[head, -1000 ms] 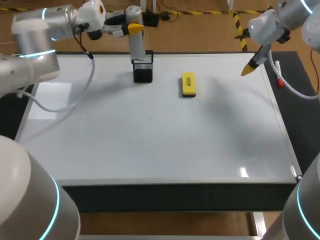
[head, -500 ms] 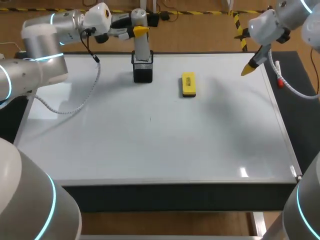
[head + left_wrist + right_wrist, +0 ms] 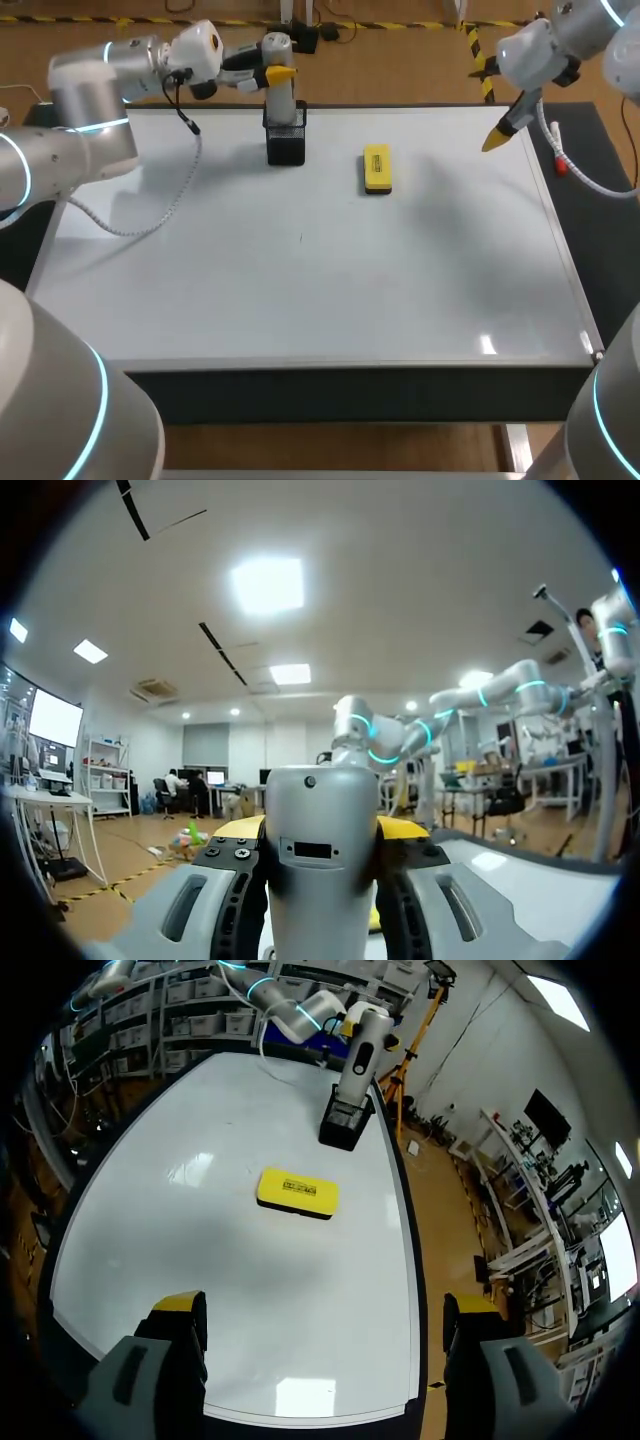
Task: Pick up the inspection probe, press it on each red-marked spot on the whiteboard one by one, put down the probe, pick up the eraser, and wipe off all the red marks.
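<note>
The inspection probe (image 3: 279, 95), a grey cylinder, stands upright with its lower end in a black mesh holder (image 3: 286, 143) at the whiteboard's far edge. My left gripper (image 3: 275, 65) is shut on the probe's upper part. In the left wrist view the probe (image 3: 320, 860) fills the gap between the yellow-tipped fingers (image 3: 400, 828). The yellow eraser (image 3: 377, 168) lies flat to the right of the holder. My right gripper (image 3: 497, 138) hangs open above the board's far right corner, holding nothing. In the right wrist view the eraser (image 3: 296, 1192) and the holder (image 3: 343, 1125) lie ahead of my right gripper (image 3: 325, 1310). No red marks show.
The whiteboard (image 3: 300, 290) covers nearly the whole table. A tiny dark speck (image 3: 300, 237) sits near its middle. A dark mat (image 3: 590, 220) runs along the right edge.
My left arm's wrist has moved down and to the right, carrying the probe slightly right and down at the holder. The right arm and the eraser have stayed put.
</note>
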